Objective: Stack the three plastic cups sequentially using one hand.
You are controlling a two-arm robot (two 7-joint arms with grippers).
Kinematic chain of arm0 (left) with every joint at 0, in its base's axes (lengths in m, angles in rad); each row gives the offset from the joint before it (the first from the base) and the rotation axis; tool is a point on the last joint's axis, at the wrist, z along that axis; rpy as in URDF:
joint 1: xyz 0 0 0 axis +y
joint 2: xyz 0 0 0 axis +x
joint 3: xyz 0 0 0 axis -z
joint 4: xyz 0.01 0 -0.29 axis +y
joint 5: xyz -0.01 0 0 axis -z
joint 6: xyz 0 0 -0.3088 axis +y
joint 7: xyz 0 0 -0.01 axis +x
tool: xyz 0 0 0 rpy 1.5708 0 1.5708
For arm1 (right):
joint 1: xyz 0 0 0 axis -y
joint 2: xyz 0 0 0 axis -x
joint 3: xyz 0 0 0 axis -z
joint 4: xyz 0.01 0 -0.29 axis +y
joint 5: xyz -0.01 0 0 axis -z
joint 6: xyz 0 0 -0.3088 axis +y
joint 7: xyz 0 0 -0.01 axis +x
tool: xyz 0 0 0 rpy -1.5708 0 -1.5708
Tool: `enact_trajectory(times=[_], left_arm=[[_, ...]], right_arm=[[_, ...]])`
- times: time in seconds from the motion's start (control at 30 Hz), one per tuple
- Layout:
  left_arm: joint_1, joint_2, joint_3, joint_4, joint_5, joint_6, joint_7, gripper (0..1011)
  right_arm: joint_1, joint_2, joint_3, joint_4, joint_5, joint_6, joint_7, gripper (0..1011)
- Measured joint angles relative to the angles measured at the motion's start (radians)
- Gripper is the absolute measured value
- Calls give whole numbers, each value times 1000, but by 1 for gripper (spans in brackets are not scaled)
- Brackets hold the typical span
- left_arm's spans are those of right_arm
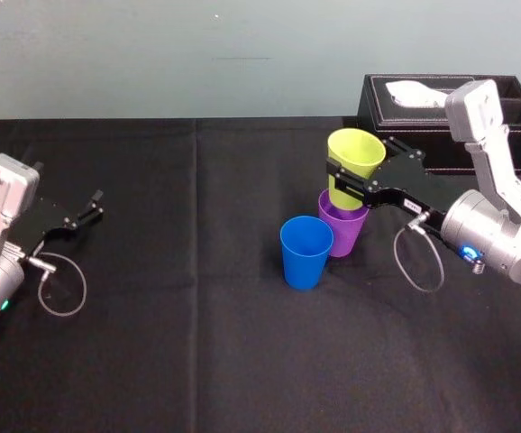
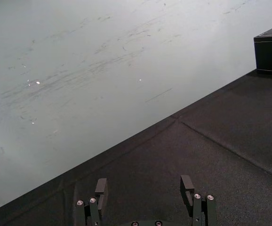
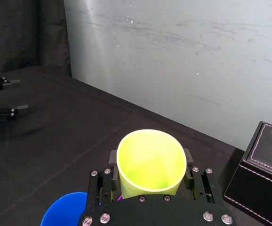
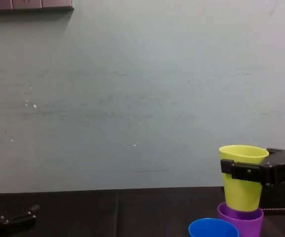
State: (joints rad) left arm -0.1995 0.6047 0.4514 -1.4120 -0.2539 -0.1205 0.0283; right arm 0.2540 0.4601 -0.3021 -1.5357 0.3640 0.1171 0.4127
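While the right gripper (image 1: 343,183) is clamping the yellow cup (image 1: 355,149) just below its rim, fingers closed on its two sides, that cup is hanging upright directly over the purple cup (image 1: 342,231), base just entering the purple mouth. Both axes are looking nearly in line, so the drop is likely going straight down. Unstacked, the blue cup (image 1: 306,253) is standing mouth up just near-left of purple. Well off to the left, the left gripper (image 1: 92,204) is resting with fingers apart, holding nothing.
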Motion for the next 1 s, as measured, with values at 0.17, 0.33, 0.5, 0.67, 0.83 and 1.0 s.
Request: enact_trajectory(times=[0.17,0.33,0.5,0.67,0.83,1.0], left_arm=[[0,0,0,0,0,0,0,1011],[0,0,0,0,0,0,0,1011],[0,0,0,0,0,0,0,1011],[0,0,0,0,0,0,0,1011],[0,0,0,0,0,0,0,1011],[0,0,0,0,0,0,0,1011]], right_arm=[[7,-4,-7,21,-1,-11,1,743],[13,-9,-16,43,0,-21,6,744],[18,-12,-23,59,-3,-31,11,744],[23,-18,-32,89,-10,-47,15,743],[24,-21,-38,105,-13,-58,22,744],[24,-22,-40,118,-16,-69,28,744]])
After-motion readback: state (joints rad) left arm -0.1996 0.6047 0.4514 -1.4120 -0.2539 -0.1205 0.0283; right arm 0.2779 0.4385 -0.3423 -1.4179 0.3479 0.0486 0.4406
